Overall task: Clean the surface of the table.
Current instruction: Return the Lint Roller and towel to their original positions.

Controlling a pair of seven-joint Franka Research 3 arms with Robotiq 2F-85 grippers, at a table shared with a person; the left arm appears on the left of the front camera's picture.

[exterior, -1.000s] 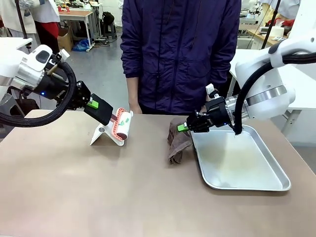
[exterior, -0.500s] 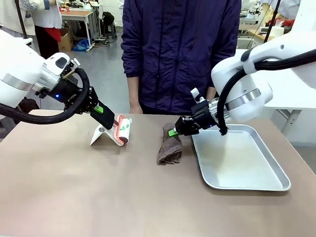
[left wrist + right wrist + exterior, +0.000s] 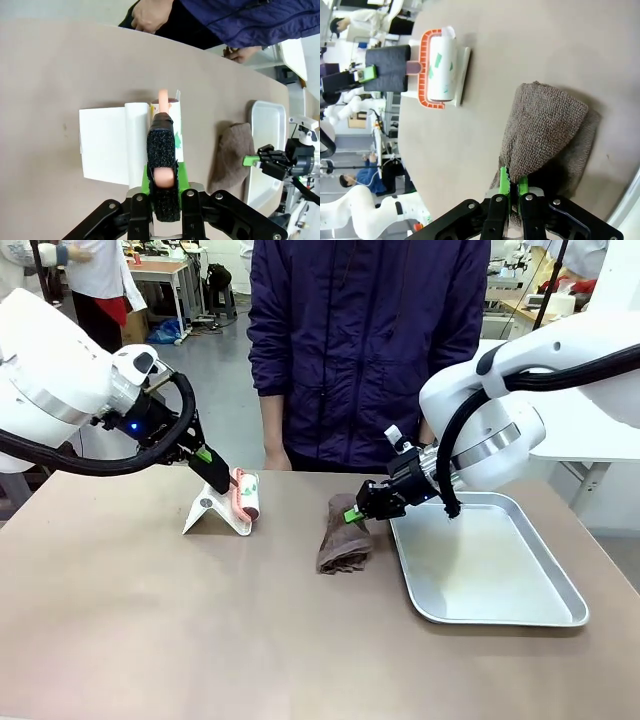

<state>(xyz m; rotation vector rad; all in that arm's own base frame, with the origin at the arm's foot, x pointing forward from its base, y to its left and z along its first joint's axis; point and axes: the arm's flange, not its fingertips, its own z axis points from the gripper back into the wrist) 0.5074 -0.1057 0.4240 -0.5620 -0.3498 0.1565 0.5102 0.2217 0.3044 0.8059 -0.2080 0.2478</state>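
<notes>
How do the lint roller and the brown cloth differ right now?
The lint roller is a rigid white cylinder in an orange frame; the brown cloth is soft, crumpled towel fabric. The roller sits at its white stand, gripped by its black foam handle in the left hand; the cloth lies bunched on the table beside the metal tray, pinched at one edge by the right hand. Shared: each is held by a shut hand.

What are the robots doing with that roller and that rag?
They are getting ready to clean the table. The left gripper has its jaws shut on the handle of a lint roller, sitting on its white stand. The right gripper pinches a brown cloth beside a metal tray. A person stands watching.
</notes>
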